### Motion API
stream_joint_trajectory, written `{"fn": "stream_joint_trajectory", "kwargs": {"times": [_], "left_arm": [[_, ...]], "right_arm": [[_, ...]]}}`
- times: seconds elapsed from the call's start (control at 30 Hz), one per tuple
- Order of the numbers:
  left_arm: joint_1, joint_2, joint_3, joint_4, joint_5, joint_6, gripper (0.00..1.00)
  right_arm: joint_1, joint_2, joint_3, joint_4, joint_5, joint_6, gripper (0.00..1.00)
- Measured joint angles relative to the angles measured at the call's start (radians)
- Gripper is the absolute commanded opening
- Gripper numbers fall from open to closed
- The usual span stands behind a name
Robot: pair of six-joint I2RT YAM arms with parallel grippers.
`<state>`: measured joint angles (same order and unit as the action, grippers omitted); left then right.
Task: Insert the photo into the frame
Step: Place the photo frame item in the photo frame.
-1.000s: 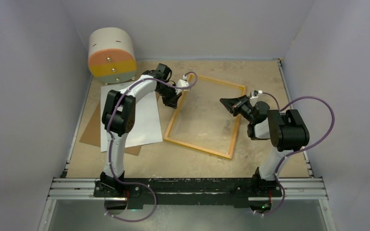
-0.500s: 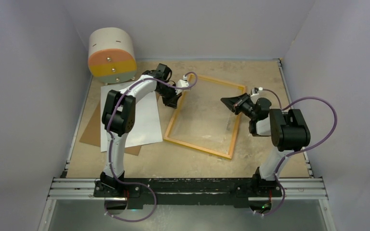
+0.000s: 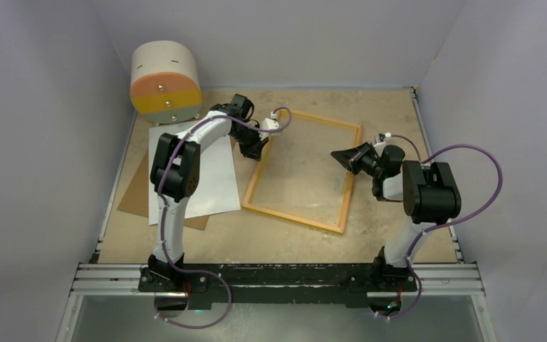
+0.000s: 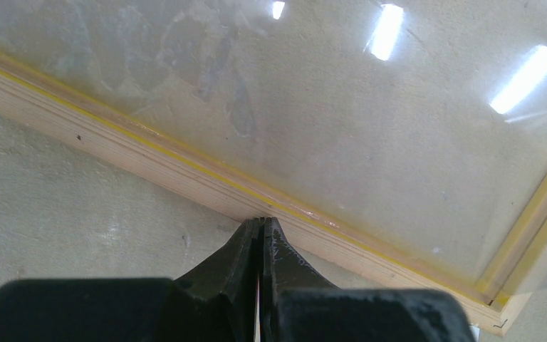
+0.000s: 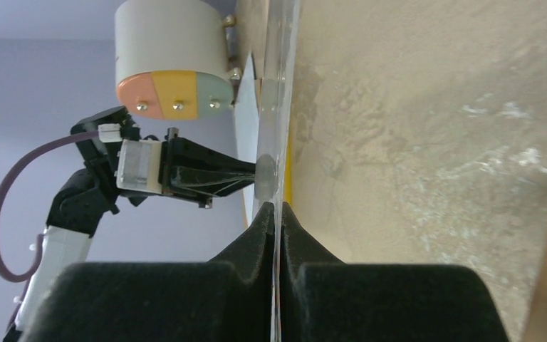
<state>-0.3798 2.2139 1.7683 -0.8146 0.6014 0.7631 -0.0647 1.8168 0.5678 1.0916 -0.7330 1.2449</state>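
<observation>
Right gripper (image 5: 275, 208) clamped tight on edge of a thin clear sheet (image 5: 278, 128), seen edge-on in its wrist view, fingers black and wedge-shaped

Left gripper (image 4: 262, 221) jaws pressed together, tips right at the outer side of the frame's left rail; cannot tell if anything is pinched between them

Frame (image 3: 292, 215): thin rectangle, yellow inner edge, pale layered wood on the outer sides, lies flat mid-table, skewed a bit, between the two grippers. Clear sheet sits over it, glossy, smudged, with ceiling-light glare; one corner of it pokes past the frame corner in the left wrist view

Photo (image 3: 217, 178): lies white side up, flat, just left of the frame, partly under the left arm, resting on a brown board (image 3: 132, 196) that sticks out at its left and near edges

Table (image 3: 399, 114): tan, rough, speckled like pressed board, scuffed pale in spots. Metal rail (image 3: 278, 278) along near edge with both arm bases on it

Round cream drum (image 3: 165, 80) at far left corner, flat face in orange, yellow and pale green segments with small studs

Walls (image 3: 43, 107) plain pale lilac-grey on three sides
</observation>
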Motion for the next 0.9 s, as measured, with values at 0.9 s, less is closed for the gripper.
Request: {"fn": "stream_joint_trajectory", "kwargs": {"times": [0.9], "left_arm": [[0.0, -0.001, 0.0, -0.006, -0.003, 0.007, 0.0]], "right_arm": [[-0.025, 0.029, -0.002, -0.09, 0.006, -0.142, 0.03]]}}
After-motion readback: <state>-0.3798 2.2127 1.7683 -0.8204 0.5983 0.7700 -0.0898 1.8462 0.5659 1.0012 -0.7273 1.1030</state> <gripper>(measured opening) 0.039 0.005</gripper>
